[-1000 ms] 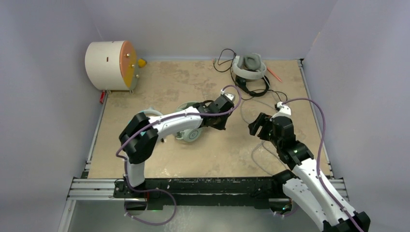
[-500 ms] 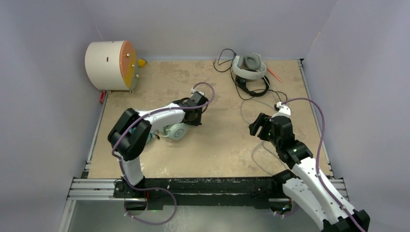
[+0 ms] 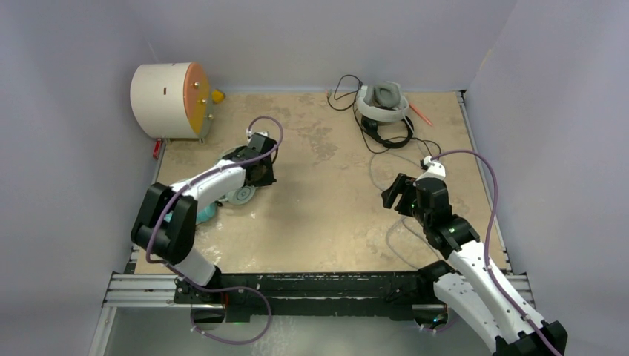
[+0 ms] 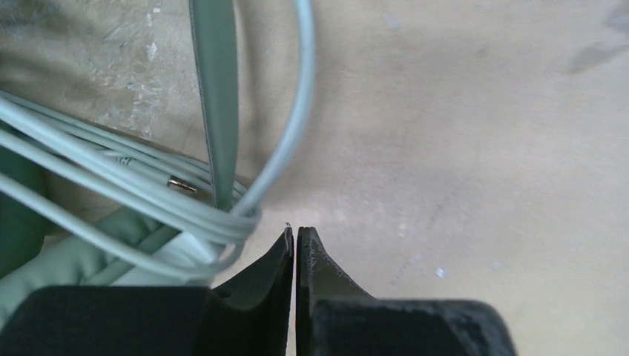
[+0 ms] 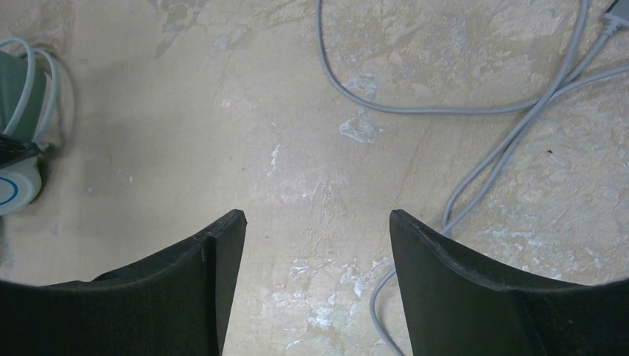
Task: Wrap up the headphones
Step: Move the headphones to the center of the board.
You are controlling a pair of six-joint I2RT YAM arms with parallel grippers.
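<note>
Swung leftward, the left pincer (image 3: 259,174) now has its jaws pressed together, with the mint-green headphones (image 3: 239,194) just behind it and their cord (image 4: 133,196) looped against its tips. The right pincer (image 3: 395,194) hasn't budged, jaws apart above a grey cable (image 5: 415,110).

No text, label, brand or number can be read in any of the views. The only printed mark is a thin blue ring on a white round earcup (image 5: 10,194), at the left edge of the right wrist view. Whether any letters stand with this ring cannot be told.
</note>
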